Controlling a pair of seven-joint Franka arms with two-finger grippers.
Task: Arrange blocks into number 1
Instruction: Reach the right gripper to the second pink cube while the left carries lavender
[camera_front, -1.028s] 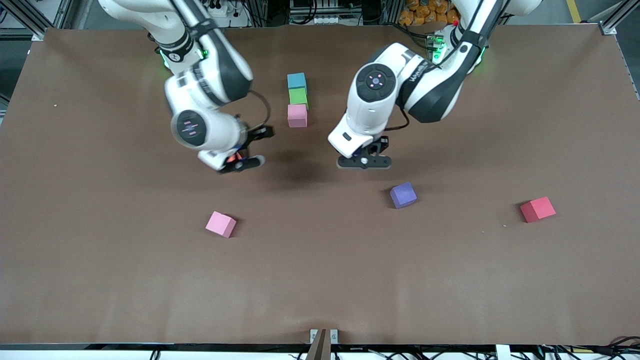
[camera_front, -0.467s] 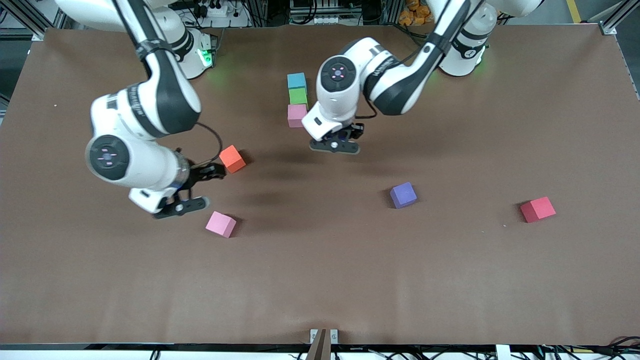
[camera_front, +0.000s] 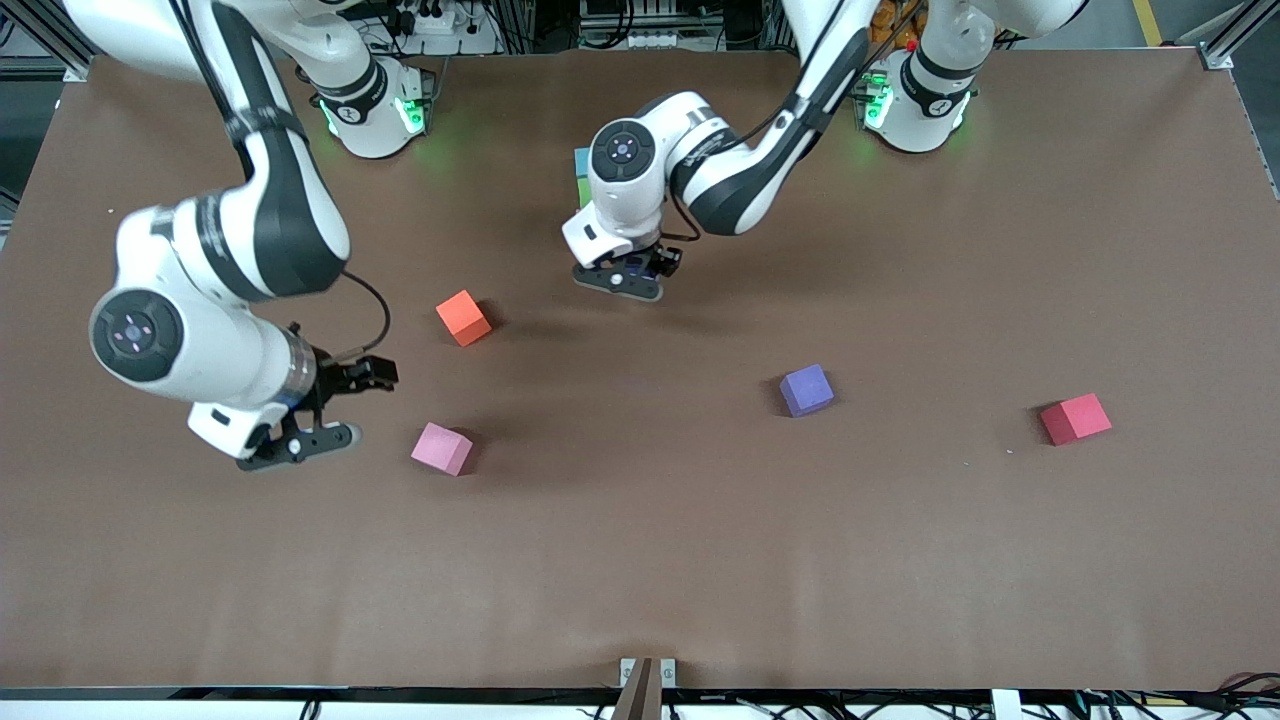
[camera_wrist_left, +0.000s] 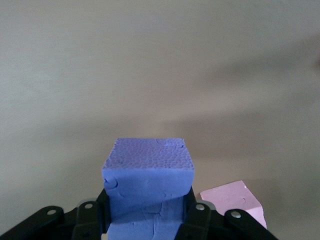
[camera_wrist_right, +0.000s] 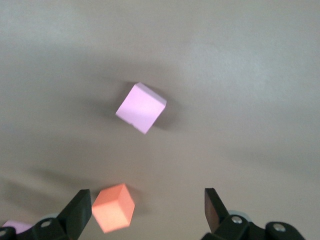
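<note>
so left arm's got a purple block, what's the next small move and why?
Probably lower it and set it on the table beside the pink block, on the side nearer the front camera. The left gripper is shut on the purple block, in the air by that block. The right gripper hangs open near the loose pink block.

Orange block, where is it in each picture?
Front view: the orange block sits on the table, farther from the camera than the loose pink block.
Left wrist view: not in it.
Right wrist view: the orange block lies just ahead of the right gripper, whose jaws are open.
Shared landmark: the loose pink block beside it, seen in both.
</note>
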